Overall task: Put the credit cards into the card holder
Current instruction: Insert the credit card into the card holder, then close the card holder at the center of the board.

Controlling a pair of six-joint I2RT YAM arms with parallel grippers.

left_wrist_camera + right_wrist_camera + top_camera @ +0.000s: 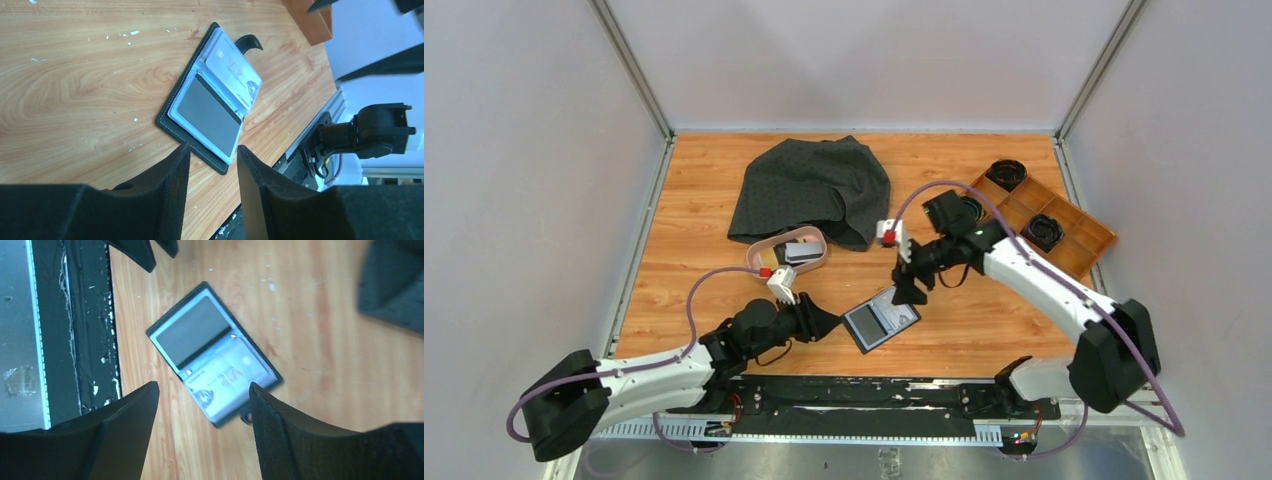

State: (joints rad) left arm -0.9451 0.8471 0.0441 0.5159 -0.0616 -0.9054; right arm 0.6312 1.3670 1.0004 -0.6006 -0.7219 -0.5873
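The card holder [880, 318] lies open on the counter [694, 190] — a credit card [207, 117] in one pocket, the other empty. The left gripper [212, 150] is narrowly parted, the right gripper [202, 387] wider — both empty.

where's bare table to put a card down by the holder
Bare wood: left of the pink dish and dark cloth; also right of the card holder, toward the wooden tray. Crowded: around the card holder, between the left end effector and right end effector.
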